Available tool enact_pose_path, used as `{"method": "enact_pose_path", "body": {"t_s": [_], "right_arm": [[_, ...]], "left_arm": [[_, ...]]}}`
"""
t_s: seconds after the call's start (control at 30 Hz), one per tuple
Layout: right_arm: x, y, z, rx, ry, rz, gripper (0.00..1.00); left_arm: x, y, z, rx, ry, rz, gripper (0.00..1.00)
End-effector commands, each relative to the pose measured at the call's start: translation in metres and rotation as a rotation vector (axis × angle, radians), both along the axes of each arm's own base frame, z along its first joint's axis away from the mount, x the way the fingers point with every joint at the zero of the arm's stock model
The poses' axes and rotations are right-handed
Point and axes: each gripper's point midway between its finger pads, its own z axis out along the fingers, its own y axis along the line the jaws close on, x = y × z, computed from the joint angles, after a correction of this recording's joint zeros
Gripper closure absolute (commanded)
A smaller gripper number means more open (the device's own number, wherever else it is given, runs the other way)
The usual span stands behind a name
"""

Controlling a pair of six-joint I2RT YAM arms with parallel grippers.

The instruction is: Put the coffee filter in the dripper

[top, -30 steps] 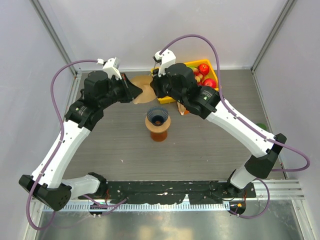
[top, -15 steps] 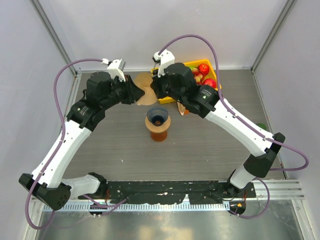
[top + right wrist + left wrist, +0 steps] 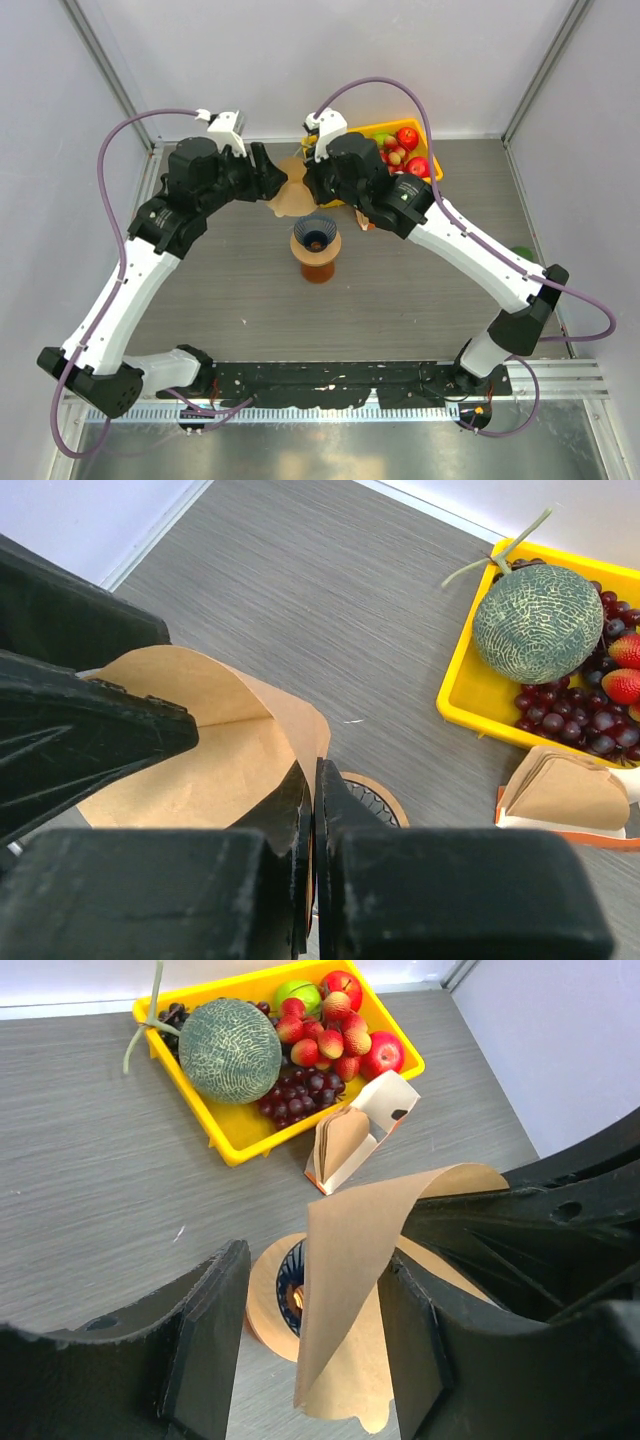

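The coffee filter (image 3: 291,200), a tan paper cone, hangs just behind and above the dripper (image 3: 315,232). The dripper is dark blue and ribbed, and sits in an orange-brown stand (image 3: 319,262) at mid-table. My right gripper (image 3: 312,780) is shut on one edge of the filter (image 3: 200,770), with the dripper (image 3: 368,798) just beyond its tips. My left gripper (image 3: 310,1350) is open. The filter's (image 3: 350,1250) free flap hangs between its jaws, close to the right finger (image 3: 420,1340) and clear of the left one. Below the flap I see the dripper (image 3: 291,1278). In the top view the left gripper (image 3: 273,184) and right gripper (image 3: 308,184) face each other across the filter.
A yellow tray (image 3: 425,132) of fruit, with a green melon (image 3: 229,1050) in it, stands at the back right. An orange-and-white carton (image 3: 355,1140) of spare filters lies beside it. Something green (image 3: 526,252) sits at the table's right edge.
My left gripper has opened and let go of the filter. The filter, still pinched by the right gripper, has shifted slightly toward the dripper.
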Motion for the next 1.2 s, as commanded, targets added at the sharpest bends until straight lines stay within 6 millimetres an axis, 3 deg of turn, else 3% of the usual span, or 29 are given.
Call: {"method": "enact_pose_path", "body": {"t_s": [0.0, 0.2, 0.37, 0.57, 0.83, 1.0, 1.17], "right_arm": [[-0.005, -0.005, 0.028, 0.076, -0.030, -0.012, 0.95], [-0.005, -0.001, 0.029, 0.101, -0.004, -0.019, 0.95], [-0.006, 0.000, 0.032, 0.118, 0.004, -0.020, 0.95], [-0.007, 0.002, 0.034, 0.142, 0.026, -0.025, 0.95], [-0.008, 0.006, 0.034, 0.154, 0.038, -0.013, 0.95], [-0.009, 0.010, 0.034, 0.160, 0.046, -0.003, 0.95], [-0.006, 0.009, 0.030, 0.143, 0.045, -0.016, 0.95]], "left_arm": [[0.009, 0.000, 0.013, 0.015, -0.055, 0.013, 0.44], [0.010, -0.009, 0.006, 0.057, -0.065, -0.003, 0.44], [0.018, 0.001, 0.002, 0.087, -0.065, 0.061, 0.44], [0.022, 0.000, -0.002, 0.103, -0.058, 0.067, 0.51], [0.020, -0.010, -0.004, 0.082, -0.052, 0.021, 0.53], [0.020, -0.014, -0.005, 0.077, -0.046, 0.007, 0.66], [0.020, -0.015, -0.002, 0.073, -0.051, 0.005, 0.92]]}}
